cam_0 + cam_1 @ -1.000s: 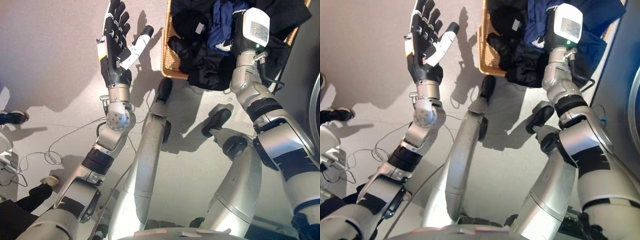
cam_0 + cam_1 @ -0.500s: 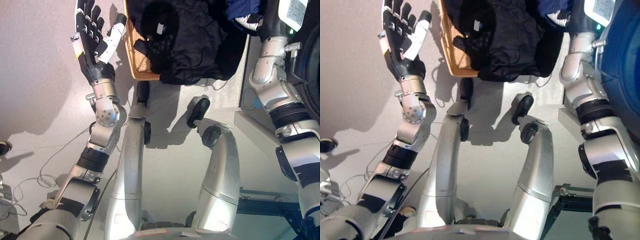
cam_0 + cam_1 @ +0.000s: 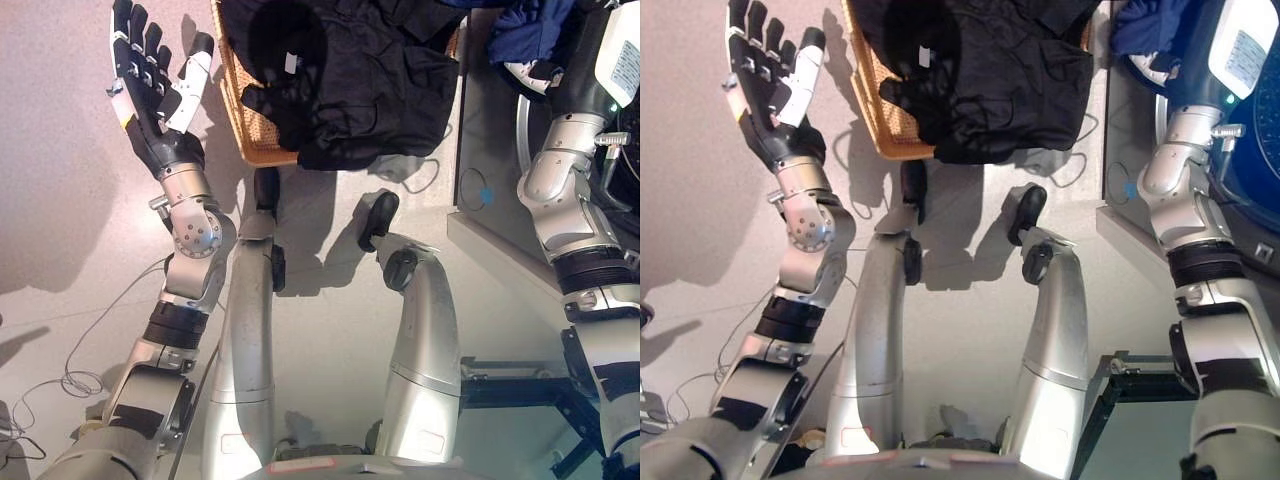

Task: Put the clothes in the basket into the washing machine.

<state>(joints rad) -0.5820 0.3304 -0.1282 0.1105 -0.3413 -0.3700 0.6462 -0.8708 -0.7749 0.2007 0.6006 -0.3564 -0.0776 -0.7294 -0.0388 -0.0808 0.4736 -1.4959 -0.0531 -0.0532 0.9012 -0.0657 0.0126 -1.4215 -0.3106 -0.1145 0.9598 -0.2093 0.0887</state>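
A wicker basket (image 3: 237,118) stands on the floor at top centre, with black clothes (image 3: 350,60) heaped in it and hanging over its near rim. A blue garment (image 3: 530,35) hangs at the top right, by the washing machine's round opening (image 3: 520,120). My right hand (image 3: 583,28) is at the top right edge against that garment; its fingers are hidden. My left hand (image 3: 150,90) is raised to the left of the basket, open and empty, with its fingers spread.
The washing machine's grey front (image 3: 485,185) fills the right side, and its drum looks blue inside (image 3: 1250,170). A thin white cable (image 3: 90,340) lies on the floor at lower left. A dark frame (image 3: 510,385) sits at lower right.
The view has swung right, toward the washing machine. My right arm has lifted the blue garment out of the basket and carried it to the machine's opening. My left hand stays raised and open.
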